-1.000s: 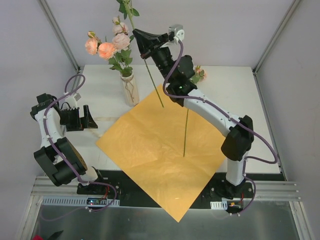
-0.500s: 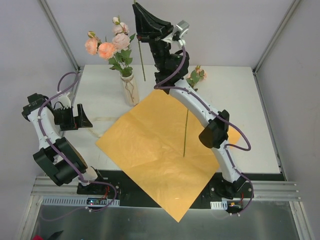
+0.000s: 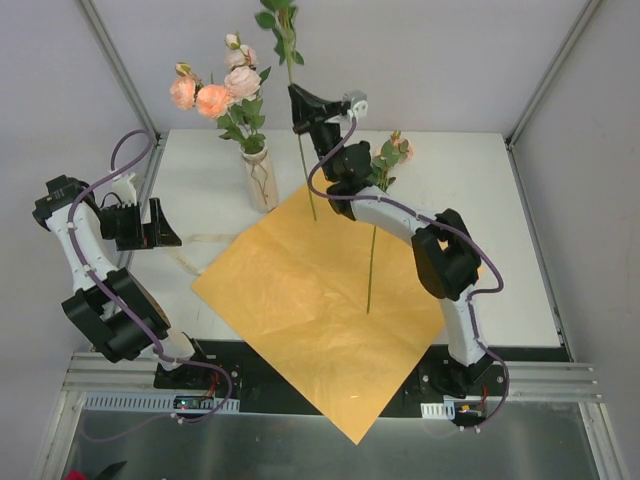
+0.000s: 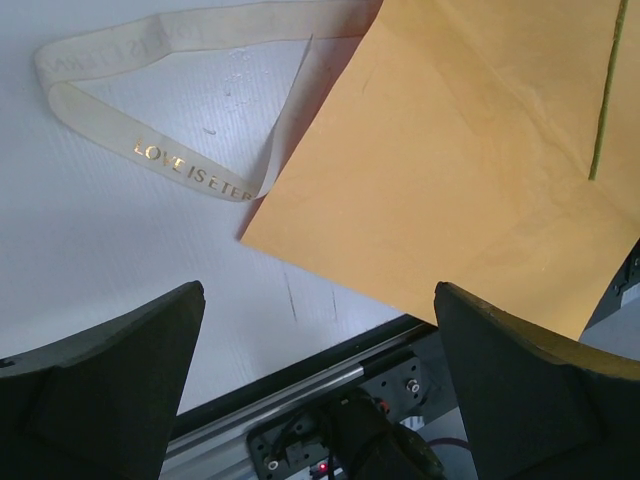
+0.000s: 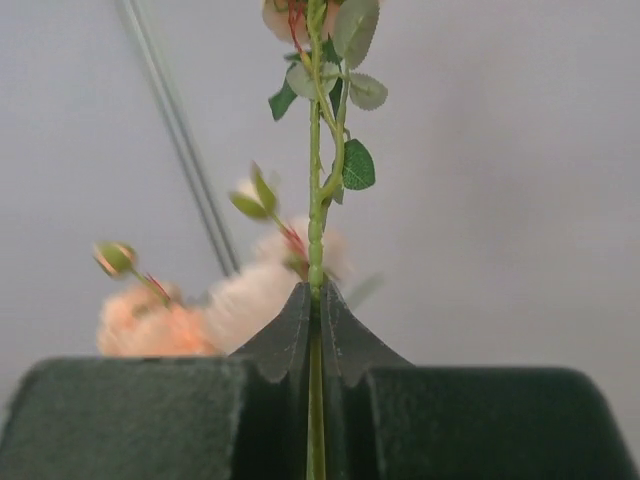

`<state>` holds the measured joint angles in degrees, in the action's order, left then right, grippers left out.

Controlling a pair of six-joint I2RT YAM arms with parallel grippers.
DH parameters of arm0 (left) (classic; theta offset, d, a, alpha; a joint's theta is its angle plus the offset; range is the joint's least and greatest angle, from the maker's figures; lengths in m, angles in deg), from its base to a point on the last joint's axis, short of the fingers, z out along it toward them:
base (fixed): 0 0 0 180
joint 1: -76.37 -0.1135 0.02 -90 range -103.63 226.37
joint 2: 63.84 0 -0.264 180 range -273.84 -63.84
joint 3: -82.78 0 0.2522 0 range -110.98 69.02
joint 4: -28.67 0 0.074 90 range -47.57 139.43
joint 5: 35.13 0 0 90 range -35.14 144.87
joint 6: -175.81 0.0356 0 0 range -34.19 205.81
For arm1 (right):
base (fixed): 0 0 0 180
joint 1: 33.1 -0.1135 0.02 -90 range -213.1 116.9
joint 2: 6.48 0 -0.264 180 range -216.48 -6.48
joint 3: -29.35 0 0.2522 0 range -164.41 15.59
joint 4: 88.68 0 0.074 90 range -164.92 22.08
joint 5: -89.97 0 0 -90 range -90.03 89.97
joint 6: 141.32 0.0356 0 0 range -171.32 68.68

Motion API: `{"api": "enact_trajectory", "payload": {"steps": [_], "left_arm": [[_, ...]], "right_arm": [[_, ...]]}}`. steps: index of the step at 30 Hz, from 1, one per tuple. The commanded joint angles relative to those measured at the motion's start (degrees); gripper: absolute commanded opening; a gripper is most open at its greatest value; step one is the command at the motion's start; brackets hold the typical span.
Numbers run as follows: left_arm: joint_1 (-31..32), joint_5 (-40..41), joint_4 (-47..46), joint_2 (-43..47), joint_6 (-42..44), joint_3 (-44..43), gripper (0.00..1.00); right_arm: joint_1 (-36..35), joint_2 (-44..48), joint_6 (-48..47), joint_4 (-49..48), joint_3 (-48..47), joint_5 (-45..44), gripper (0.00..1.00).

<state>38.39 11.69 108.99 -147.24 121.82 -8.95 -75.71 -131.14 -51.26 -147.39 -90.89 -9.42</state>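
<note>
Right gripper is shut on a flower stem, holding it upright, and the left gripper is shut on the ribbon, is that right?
Not quite. The left gripper is open and holds nothing; the ribbon lies loose on the table, as the left wrist view shows. The right gripper is indeed shut on the flower stem, holding it upright.

Flower [image 3: 308,185]: thin green stem with small leaves, upright in mid-air, lower end above the orange paper's [image 3: 300,290] far corner.
</note>
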Motion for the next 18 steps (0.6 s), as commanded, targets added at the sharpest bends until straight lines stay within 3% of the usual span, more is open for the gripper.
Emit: {"api": "enact_trajectory", "payload": {"steps": [1,2,6,9,13,18], "left_arm": [[-0.5,-2.3,2.4,-0.9,3.1,-0.9,0.99],[-0.6,-2.4,2.4,-0.8,3.4,-0.6,0.99],[-0.4,-2.9,2.4,1.3,5.2,0.6,0.99],[-0.5,-3.2,2.4,2.9,6.2,1.6,0.99],[-0.5,-3.8,2.4,4.3,7.3,3.6,0.99],[-0.5,-5.2,2.3,4.9,7.8,4.5,0.99]], "right_arm": [[1.2,16.0,0.7,-11.2,19.2,-4.8,0.01],[1.0,17.9,0.6,-11.0,27.9,-5.3,0.00],[-0.3,28.7,1.8,-5.5,46.1,-8.1,0.00],[-1.1,37.9,0.7,8.9,53.6,-10.8,0.00],[-1.6,45.9,-1.5,44.2,51.8,-18.6,0.00],[-1.2,45.6,-1.0,64.4,50.0,-23.8,0.00]]}}
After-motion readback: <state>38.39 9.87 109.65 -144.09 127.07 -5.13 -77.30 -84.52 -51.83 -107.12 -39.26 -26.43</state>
